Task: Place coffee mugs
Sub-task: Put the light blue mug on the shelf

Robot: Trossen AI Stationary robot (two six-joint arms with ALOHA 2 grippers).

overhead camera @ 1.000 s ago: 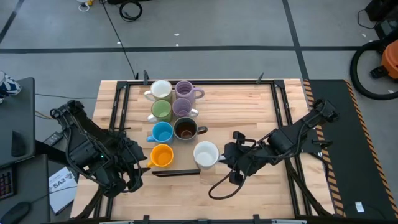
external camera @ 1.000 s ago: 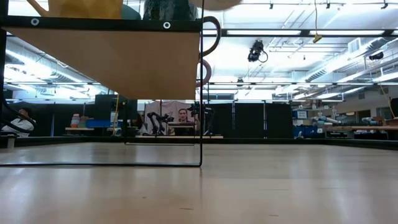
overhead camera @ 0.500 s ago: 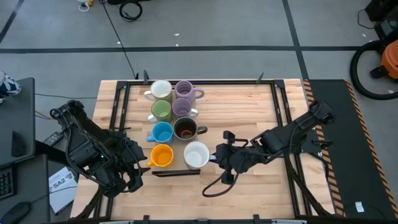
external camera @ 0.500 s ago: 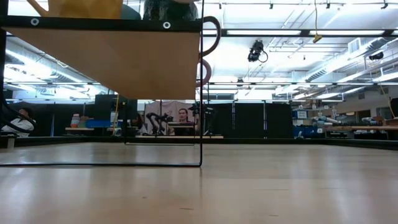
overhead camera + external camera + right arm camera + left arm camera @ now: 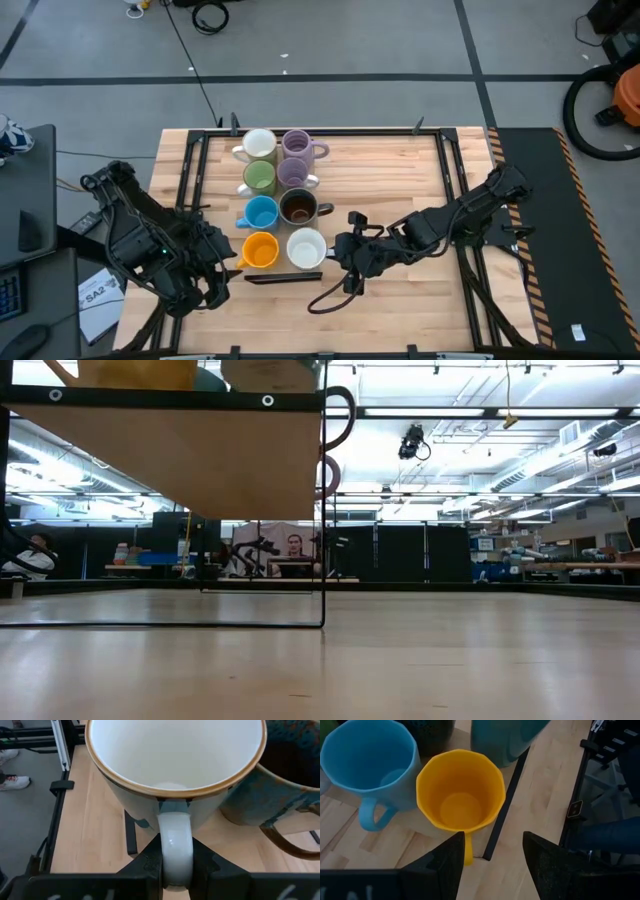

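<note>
While the right gripper (image 5: 176,865) clamps the white ceramic mug (image 5: 306,247) by its handle beside the yellow-orange mug (image 5: 260,250), lowering and release likely follow; left gripper (image 5: 492,855) waits, jaws spread.

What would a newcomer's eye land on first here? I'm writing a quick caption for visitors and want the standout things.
First, the block of colourful mugs packed in two columns on the wooden table, left of centre. Then the right gripper, shut on the handle of a white mug at the block's near end, beside the yellow-orange mug and in front of the dark brown mug. The left gripper waits open just beside the yellow-orange mug.
</note>
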